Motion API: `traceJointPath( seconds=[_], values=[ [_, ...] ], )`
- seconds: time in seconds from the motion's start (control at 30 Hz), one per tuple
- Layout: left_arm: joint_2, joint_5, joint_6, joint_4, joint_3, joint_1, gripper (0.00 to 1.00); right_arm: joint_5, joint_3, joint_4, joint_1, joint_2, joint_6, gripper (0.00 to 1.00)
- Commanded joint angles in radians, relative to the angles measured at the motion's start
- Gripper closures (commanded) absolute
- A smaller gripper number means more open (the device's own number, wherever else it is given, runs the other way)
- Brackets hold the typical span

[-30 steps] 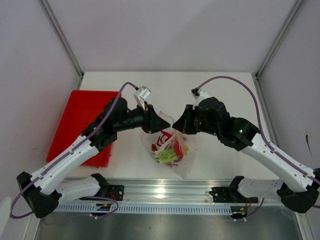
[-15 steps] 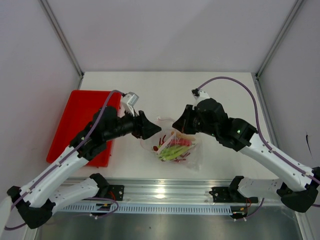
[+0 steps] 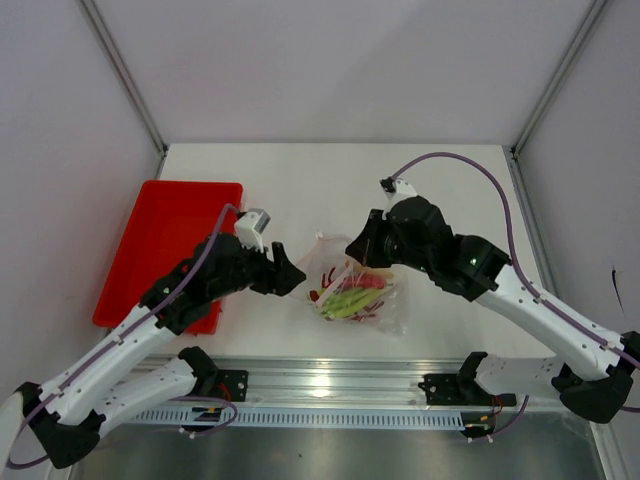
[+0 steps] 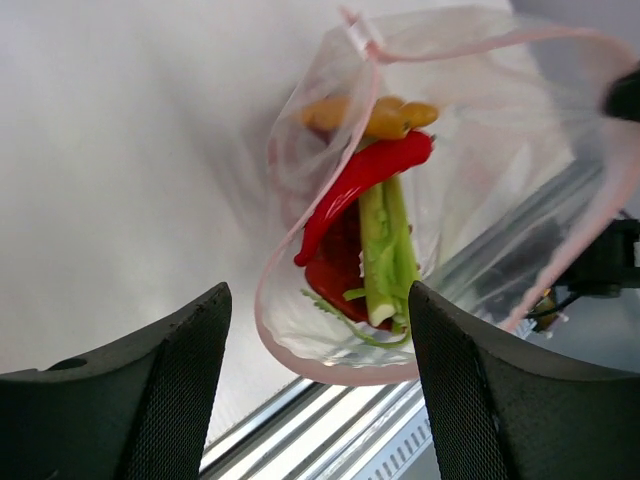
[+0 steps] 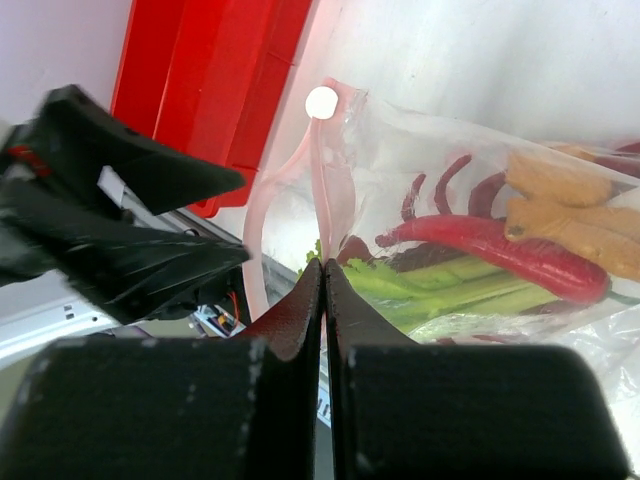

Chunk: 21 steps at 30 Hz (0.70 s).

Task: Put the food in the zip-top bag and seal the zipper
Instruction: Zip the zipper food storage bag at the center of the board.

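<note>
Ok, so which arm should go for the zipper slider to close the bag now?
Left, probably. The left tool is open, free and faces the open mouth of the zip-top bag, with the white slider in its view. The right tool is shut on the bag's rim, so it can anchor.

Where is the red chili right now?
The red chili is inside the clear bag, mid-table in the top view, right of the red tray, beside the green stalks and yellow-orange pieces.
</note>
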Motion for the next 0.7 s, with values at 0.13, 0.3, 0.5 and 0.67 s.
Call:
traceJointPath(
  seconds=[0.13, 0.3, 0.5, 0.67],
  values=[
    [0.076, 0.022, -0.025, 0.021, -0.047, 0.007, 0.26, -0.006, 0.035, 0.04, -0.005, 0.015, -0.033, 1.0],
    [0.074, 0.001, -0.01, 0.009, -0.051, 0.007, 0.27, -0.011, 0.032, 0.044, -0.008, 0.018, -0.038, 1.0],
    [0.113, 0.185, -0.026, 0.151, -0.09, 0.005, 0.66, -0.023, 0.026, 0.066, -0.012, 0.047, -0.039, 1.0],
    [0.179, 0.187, -0.025, 0.202, -0.093, 0.007, 0.99, -0.064, 0.027, 0.078, -0.021, 0.105, -0.049, 1.0]
  ],
)
